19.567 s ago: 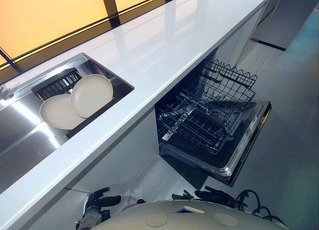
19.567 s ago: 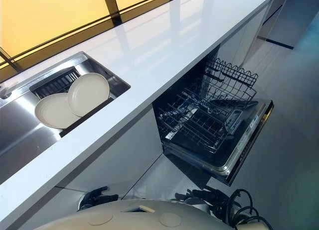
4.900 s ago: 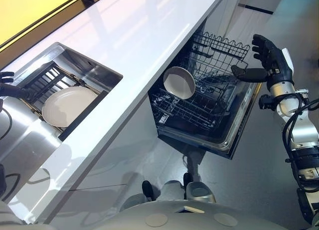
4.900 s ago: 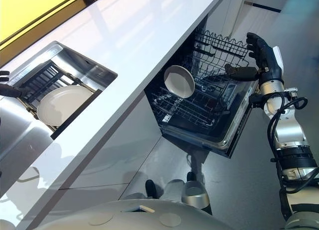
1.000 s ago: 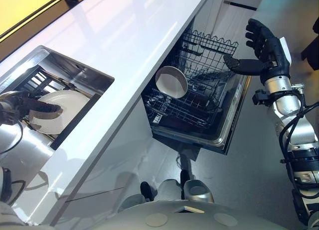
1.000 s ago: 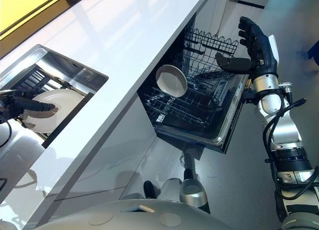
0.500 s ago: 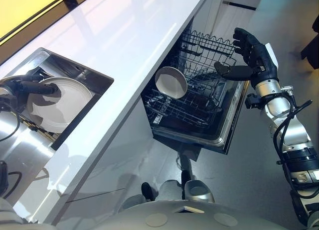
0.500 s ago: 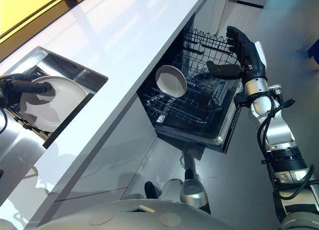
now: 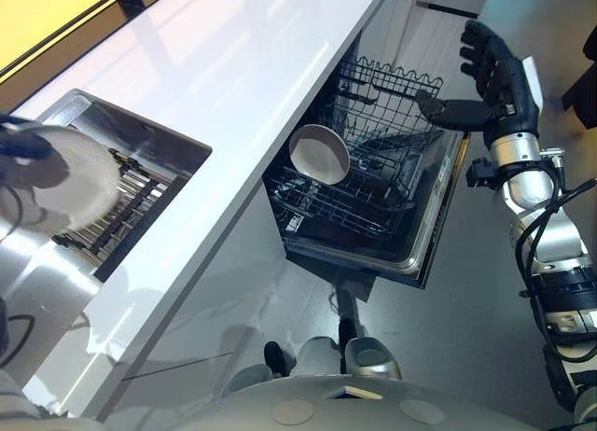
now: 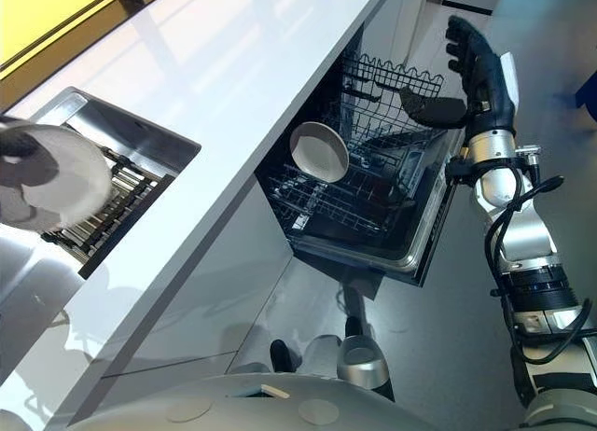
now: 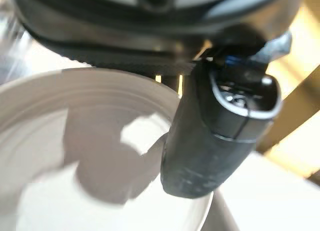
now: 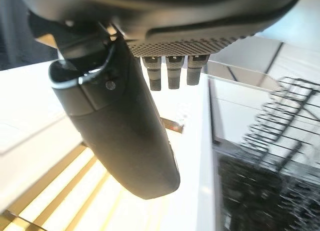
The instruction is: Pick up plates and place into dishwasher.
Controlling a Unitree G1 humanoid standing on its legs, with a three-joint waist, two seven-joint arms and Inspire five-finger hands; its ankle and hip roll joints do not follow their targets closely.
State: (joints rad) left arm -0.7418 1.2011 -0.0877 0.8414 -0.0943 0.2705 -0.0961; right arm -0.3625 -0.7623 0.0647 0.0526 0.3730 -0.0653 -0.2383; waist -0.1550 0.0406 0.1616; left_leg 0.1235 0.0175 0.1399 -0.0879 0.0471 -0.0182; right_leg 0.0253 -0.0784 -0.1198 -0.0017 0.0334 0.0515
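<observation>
Left wrist view shows the left hand [image 11: 215, 141] grasping the plate [image 11: 75, 166]: the thumb lies across the rim and presses on the pale face, while the fingers underneath are hidden, so the pinch is judged from the thumb alone. In the eye views this plate hangs tilted in the air, far to the left of the dishwasher [image 9: 438, 226], about where the sink [image 9: 140, 137] is set into the counter [image 9: 261, 76] that runs over the dishwasher. A racked plate [image 9: 319, 154] stands on edge in the dishwasher's lower rack [image 9: 373, 212], at its near left part. The step in hand looks like the carry: one plate is loaded and this one is gripped but not yet brought across. The next move calls for lifting it up for a handover, keeping the pinch firm until the right hand closes on it, and then turning the plate on edge for a free slot beside the racked plate. The right hand [image 9: 499, 86] hovers above the dishwasher's far right side, released, fingers spread and thumb out, touching nothing.
</observation>
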